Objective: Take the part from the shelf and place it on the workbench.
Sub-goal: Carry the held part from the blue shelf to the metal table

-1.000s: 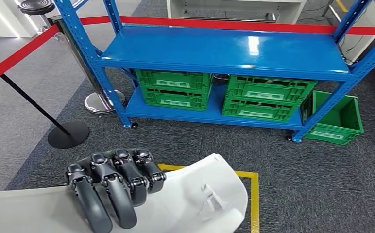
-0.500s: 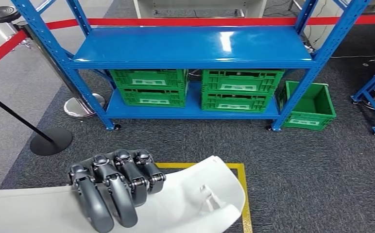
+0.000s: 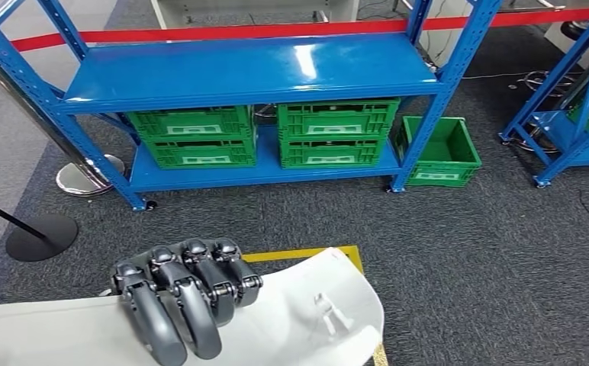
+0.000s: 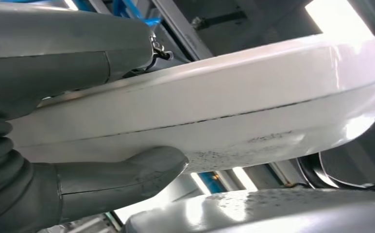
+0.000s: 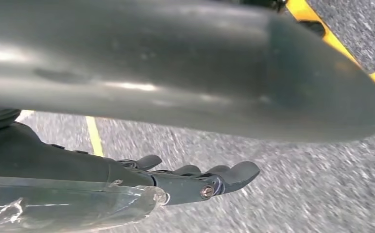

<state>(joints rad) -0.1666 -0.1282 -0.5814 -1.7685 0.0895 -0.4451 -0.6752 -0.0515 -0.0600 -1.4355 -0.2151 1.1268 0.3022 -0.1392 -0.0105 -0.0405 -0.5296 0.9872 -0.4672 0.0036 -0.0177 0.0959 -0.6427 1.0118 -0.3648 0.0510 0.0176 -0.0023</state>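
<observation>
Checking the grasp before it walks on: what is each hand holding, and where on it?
The left hand grips the white part across its long edge, fingers over, thumb under. The right hand holds nothing.

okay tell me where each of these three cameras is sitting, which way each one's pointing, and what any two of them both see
Head view: high on the body, facing forward and down at the blue shelf, green crates and carpet; the left hand grips the white part.
Left wrist view: behind the left hand, looking along the white part clamped between thumb and fingers.
Right wrist view: behind the right hand, facing down at grey carpet with yellow floor tape.
Shared: head and left wrist views both show the left hand on the part.
</observation>
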